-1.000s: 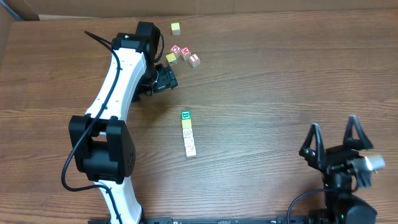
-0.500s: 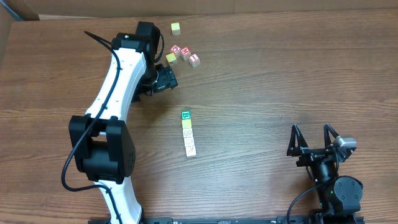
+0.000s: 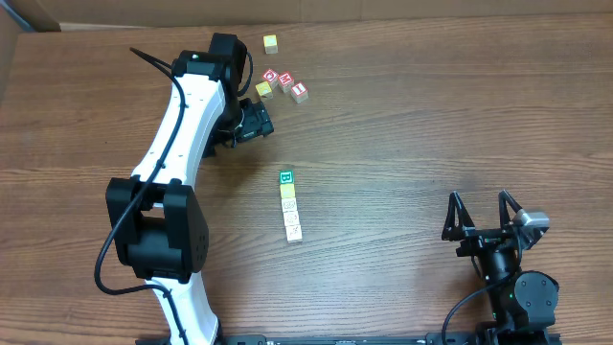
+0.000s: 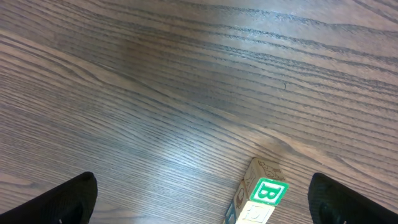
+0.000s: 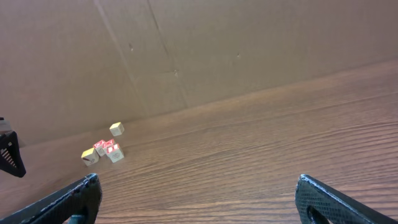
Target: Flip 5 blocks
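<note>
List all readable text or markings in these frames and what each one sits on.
"B": green letter in a green border, on the top face of the end block of the short row.
Red-faced cubes at the far side: white characters, too small to read.
Pale cream blocks in the same row: faint marks, not legible.
Nothing else readable in any view.
</note>
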{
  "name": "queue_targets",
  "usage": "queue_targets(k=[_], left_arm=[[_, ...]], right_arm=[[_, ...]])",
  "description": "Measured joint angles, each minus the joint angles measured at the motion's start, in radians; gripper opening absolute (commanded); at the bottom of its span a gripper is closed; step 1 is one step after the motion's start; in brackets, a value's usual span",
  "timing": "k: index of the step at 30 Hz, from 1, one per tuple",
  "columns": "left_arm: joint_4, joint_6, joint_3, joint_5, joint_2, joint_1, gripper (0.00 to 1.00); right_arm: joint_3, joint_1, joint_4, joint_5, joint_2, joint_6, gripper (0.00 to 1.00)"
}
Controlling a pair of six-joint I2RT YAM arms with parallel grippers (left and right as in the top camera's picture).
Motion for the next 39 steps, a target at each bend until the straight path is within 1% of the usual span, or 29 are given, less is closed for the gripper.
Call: queue_targets(k=[28,32,39], left_arm=[[0.005,0.000,0.000,0.000,-0.019,0.000,1.00],[0.005,0.000,0.000,0.000,-0.110,0.000,1.00],[0.008,0.000,0.001,0.000,-0.438,0.000,1.00]], right_arm=[[0.000,0.000,0.000,0.000,0.000,0.000,1.00],[0.000,0.000,0.000,0.000,0.000,0.000,1.00],[0.000,0.000,0.000,0.000,0.000,0.000,1.00]])
